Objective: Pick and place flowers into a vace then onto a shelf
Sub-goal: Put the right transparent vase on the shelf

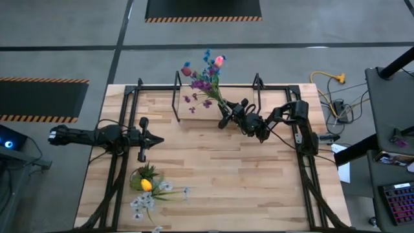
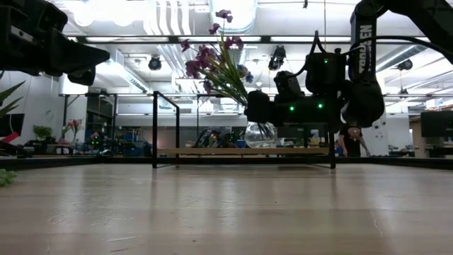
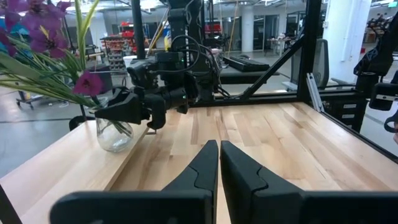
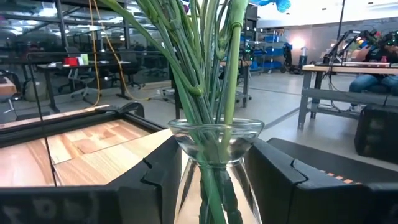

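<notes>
The clear glass vase holds a bunch of green-stemmed flowers with purple, blue, pink and red heads. It is a little right of the middle of the shelf, a light board on black loop supports. My right gripper is shut on the vase's neck. My left gripper is shut and touches nothing, hovering over the table left of the middle. More flowers, white and yellow, lie near the left near corner. My right gripper pinches the vase's narrow neck just under the flared rim, one finger on each side. The fingers come level from the table's right side. The vase is upright, and its round base appears to sit on the shelf board.
A green leafy plant sits by the loose flowers on the left near side. Black frame rails run along both table sides, and the shelf's black loops rise at the far edge. The table's middle is bare wood.
</notes>
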`<action>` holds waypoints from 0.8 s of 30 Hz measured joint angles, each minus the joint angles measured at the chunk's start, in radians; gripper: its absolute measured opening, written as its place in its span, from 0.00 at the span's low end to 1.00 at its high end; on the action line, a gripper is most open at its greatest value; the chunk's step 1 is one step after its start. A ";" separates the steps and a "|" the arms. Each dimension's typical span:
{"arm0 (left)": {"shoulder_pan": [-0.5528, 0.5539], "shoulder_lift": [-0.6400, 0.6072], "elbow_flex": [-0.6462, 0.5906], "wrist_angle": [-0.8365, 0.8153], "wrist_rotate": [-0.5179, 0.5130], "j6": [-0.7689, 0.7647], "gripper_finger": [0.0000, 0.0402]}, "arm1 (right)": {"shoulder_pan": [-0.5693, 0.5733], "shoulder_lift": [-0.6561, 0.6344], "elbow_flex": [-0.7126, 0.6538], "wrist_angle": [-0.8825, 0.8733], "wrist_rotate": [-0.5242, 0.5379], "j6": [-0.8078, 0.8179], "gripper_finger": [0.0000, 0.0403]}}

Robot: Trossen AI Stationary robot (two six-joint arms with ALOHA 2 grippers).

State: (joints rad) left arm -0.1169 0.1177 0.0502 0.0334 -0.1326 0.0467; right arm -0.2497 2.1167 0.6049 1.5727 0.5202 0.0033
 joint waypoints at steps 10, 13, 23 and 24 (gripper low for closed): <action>0.000 0.000 0.000 0.000 0.000 0.000 0.00 | 0.004 0.002 -0.003 -0.003 -0.008 -0.002 0.44; 0.000 0.000 0.000 0.000 0.000 0.000 0.00 | 0.003 0.002 -0.004 -0.006 -0.009 -0.002 0.46; 0.000 0.000 0.000 0.000 0.000 0.000 0.00 | 0.006 -0.001 -0.007 -0.008 -0.008 -0.004 0.48; 0.000 0.000 0.000 0.000 0.000 0.000 0.00 | 0.007 -0.006 -0.010 -0.009 -0.007 -0.010 0.49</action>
State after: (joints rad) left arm -0.1173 0.1177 0.0502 0.0334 -0.1326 0.0467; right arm -0.2428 2.1106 0.5949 1.5639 0.5130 -0.0062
